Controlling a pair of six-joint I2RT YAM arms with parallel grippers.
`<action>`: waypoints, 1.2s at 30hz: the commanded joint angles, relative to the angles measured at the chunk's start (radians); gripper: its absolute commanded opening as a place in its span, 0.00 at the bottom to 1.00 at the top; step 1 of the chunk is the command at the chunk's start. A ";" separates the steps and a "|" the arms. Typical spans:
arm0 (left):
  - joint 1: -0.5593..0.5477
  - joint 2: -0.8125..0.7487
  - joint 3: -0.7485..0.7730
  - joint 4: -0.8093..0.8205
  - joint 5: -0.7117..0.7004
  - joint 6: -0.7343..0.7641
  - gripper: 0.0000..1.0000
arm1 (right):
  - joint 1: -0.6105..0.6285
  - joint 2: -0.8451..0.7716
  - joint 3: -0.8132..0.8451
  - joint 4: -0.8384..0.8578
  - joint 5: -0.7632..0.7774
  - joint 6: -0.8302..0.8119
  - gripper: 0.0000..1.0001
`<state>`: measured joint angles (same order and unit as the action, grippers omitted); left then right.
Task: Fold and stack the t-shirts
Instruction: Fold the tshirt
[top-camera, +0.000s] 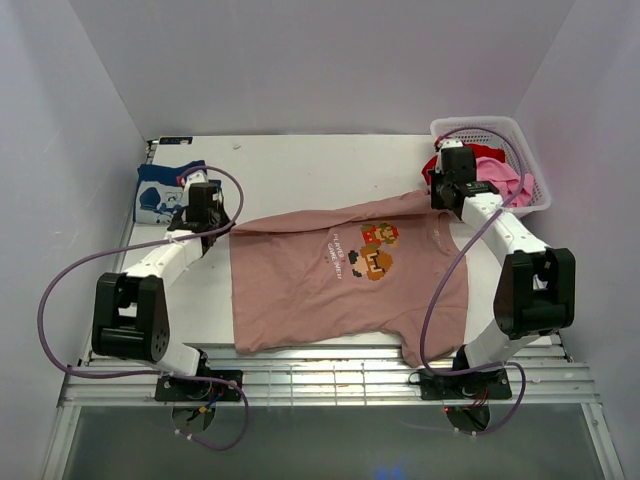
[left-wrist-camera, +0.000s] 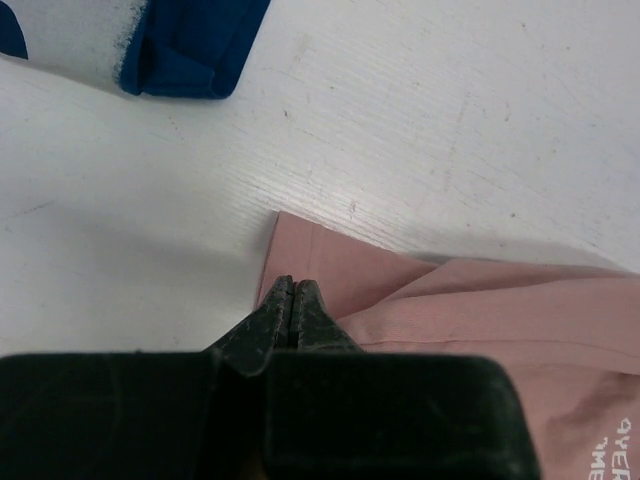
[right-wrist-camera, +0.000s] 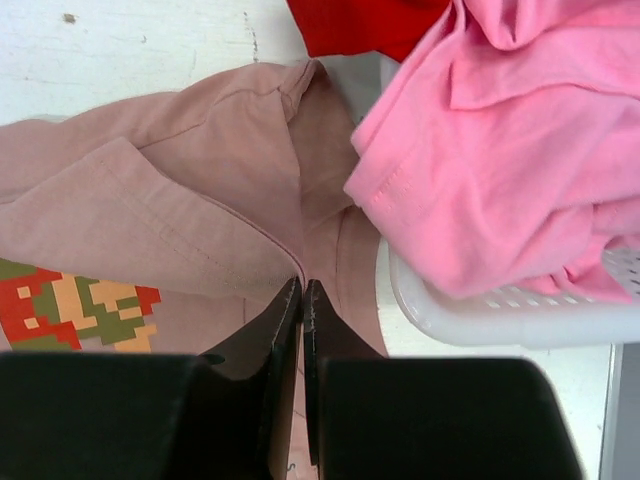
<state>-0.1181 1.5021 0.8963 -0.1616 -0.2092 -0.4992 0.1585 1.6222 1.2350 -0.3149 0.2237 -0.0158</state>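
Top view: the dusty pink tee (top-camera: 340, 290) lies print-up mid-table, pinched at both far corners. The navy tee (top-camera: 160, 195) sits folded at the far left. The white basket (top-camera: 480, 125) at the far right holds the red tee (top-camera: 430, 168) and the bright pink tee (top-camera: 500, 172), both just bunched up.

Left wrist: the left gripper (left-wrist-camera: 291, 300) is clamped tight on the tee's far-left corner.

Right wrist: the right gripper (right-wrist-camera: 302, 300) is closed on cloth by the sleeve, just beside the basket rim, where the bright pink tee spills over.

My take: raise both corners evenly, carry them toward the near edge together, and keep the right side clear of the basket so nothing snags.
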 joint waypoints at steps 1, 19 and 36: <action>-0.018 -0.072 -0.025 -0.026 0.004 -0.024 0.00 | -0.002 -0.054 -0.023 -0.023 0.055 -0.015 0.08; -0.123 0.050 -0.031 -0.229 -0.076 -0.048 0.01 | -0.002 -0.134 -0.051 -0.111 0.201 -0.021 0.08; -0.178 -0.085 0.055 -0.320 -0.309 -0.173 0.55 | 0.001 -0.122 0.024 -0.288 0.125 0.031 0.46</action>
<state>-0.2901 1.4796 0.9028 -0.4980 -0.4404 -0.6407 0.1585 1.5768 1.2091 -0.6121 0.3939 0.0071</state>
